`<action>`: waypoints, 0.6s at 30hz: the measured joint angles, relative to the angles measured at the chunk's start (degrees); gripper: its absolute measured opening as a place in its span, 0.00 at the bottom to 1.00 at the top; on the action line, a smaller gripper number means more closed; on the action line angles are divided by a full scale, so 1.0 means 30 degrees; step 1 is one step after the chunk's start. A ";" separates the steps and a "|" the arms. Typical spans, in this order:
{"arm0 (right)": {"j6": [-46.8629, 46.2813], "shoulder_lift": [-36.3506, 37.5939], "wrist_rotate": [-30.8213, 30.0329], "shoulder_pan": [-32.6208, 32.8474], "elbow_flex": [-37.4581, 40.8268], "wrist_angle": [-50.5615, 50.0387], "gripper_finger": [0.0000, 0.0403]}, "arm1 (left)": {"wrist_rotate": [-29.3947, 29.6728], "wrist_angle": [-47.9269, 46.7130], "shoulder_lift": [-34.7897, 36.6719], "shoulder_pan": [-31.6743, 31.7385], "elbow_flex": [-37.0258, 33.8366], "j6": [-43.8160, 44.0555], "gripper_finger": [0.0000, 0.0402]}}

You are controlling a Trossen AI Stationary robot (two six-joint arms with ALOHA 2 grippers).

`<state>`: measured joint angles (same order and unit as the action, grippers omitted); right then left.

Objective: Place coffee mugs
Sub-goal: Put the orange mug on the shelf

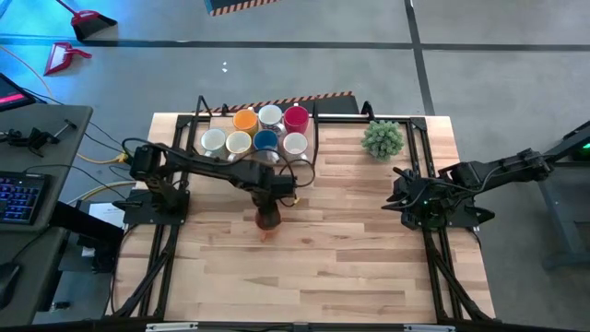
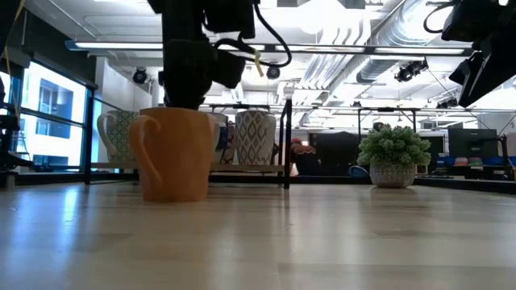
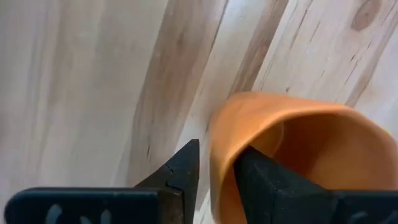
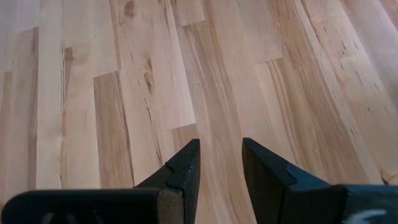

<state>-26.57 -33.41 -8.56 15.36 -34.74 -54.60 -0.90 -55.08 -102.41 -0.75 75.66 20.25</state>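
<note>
We've set one orange mug (image 2: pixel 176 155) on the table in front of the rack (image 1: pixel 315 138), L gripper (image 3: pixel 214 171) straddling its rim w/ fingers slack, seven mugs left racked, R gripper (image 4: pixel 219 163) open, idle.

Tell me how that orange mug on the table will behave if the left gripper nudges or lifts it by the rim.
The orange mug looks like rigid glazed ceramic, so probably slippery against the left gripper, whose fingers straddle its wall. It stands upright on a flat base, so a low nudge should slide it. Its side handle likely makes a rim lift hang slightly off-balance.
</note>
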 joint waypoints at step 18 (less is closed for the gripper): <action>0.0003 -0.0007 -0.0021 -0.0003 0.0000 -0.0010 0.24 | -0.1232 -0.2268 0.0124 -0.2074 0.4181 0.6373 0.31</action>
<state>-26.57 -33.43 -8.62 15.35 -34.74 -54.63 -4.60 -61.88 -102.04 -6.98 88.20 39.37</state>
